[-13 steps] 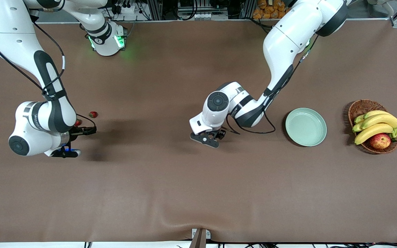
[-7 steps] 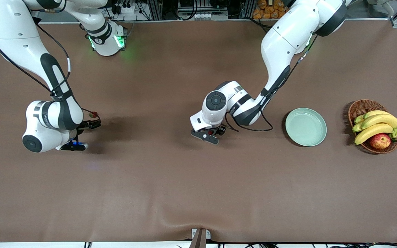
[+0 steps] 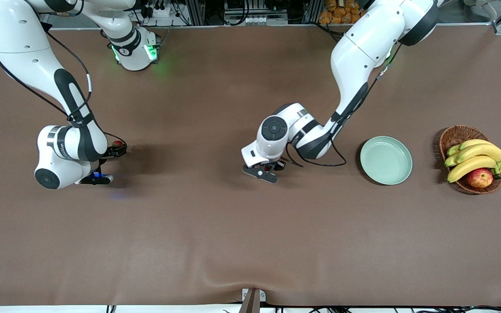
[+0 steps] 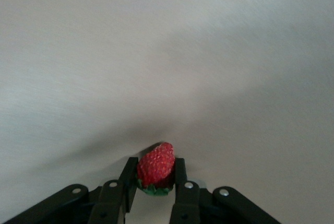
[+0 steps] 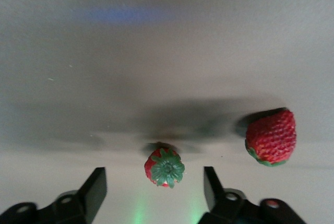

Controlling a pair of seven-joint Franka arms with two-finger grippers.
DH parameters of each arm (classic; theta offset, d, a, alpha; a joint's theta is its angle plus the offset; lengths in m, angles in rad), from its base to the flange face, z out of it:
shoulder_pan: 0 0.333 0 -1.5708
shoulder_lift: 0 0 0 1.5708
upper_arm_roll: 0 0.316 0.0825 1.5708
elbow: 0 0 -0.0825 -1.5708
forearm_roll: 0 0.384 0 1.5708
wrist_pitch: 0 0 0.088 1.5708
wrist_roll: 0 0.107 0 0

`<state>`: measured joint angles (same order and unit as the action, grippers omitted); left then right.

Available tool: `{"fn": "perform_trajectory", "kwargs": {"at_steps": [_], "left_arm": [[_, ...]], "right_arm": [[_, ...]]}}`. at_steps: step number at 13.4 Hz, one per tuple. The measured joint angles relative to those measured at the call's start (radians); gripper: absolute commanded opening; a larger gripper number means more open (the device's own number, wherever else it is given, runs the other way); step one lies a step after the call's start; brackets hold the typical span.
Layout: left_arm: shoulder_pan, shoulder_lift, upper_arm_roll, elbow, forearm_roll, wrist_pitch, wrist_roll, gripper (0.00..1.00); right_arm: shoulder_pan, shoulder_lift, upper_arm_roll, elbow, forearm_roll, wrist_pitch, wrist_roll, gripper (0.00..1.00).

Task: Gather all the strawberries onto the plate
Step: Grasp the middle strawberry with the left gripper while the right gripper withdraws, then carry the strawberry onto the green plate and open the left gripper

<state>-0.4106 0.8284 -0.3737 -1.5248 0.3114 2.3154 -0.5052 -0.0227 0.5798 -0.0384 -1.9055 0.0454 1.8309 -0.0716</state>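
My left gripper (image 3: 268, 167) is shut on a strawberry (image 4: 155, 165) low over the middle of the table; its red tip sticks out past the fingers. My right gripper (image 5: 153, 179) is open and low at the right arm's end of the table (image 3: 118, 151). A second strawberry (image 5: 164, 167) stands between its fingers, green cap up, untouched. A third strawberry (image 5: 271, 136) lies just beside that gripper. One red berry (image 3: 115, 143) shows by the right gripper in the front view. The mint-green plate (image 3: 385, 160) sits empty toward the left arm's end.
A brown wicker basket (image 3: 454, 134) with bananas (image 3: 476, 157) and a red-yellow apple (image 3: 479, 177) stands beside the plate at the left arm's end of the table. The brown table cover (image 3: 250, 234) has a slight wrinkle at its near edge.
My right arm has swung toward the two strawberries and brought its open gripper down around one. My left gripper has closed on its strawberry and shifted only slightly.
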Motion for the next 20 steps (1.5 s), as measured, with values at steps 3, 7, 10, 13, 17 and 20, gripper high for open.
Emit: {"fn": "perform_trajectory", "kwargs": {"at_steps": [3, 7, 10, 13, 17, 20], "left_arm": [[0.127, -0.110, -0.033, -0.016, 0.000, -0.120, 0.010, 0.00], [0.353, -0.313, -0.134, -0.130, 0.001, -0.325, 0.043, 0.00], [0.537, -0.390, -0.149, -0.213, 0.006, -0.419, 0.211, 0.00], [0.759, -0.388, -0.148, -0.314, 0.013, -0.351, 0.447, 0.00], [0.857, -0.361, -0.151, -0.462, 0.042, -0.208, 0.488, 0.67], [0.881, -0.355, -0.152, -0.497, 0.043, -0.164, 0.484, 1.00]], "right_arm": [[-0.001, 0.007, 0.000, -0.015, -0.004, 0.006, 0.000, 0.56], [-0.002, 0.008, 0.000, -0.017, -0.005, 0.012, 0.000, 0.24], [-0.002, 0.007, 0.001, -0.017, -0.005, 0.018, 0.000, 0.12], [-0.002, 0.006, 0.001, -0.016, -0.005, 0.025, 0.000, 0.11], [0.004, -0.005, 0.012, 0.082, 0.018, 0.075, 0.003, 0.08], [0.084, -0.031, 0.023, 0.159, 0.210, 0.076, 0.036, 0.06]]}}
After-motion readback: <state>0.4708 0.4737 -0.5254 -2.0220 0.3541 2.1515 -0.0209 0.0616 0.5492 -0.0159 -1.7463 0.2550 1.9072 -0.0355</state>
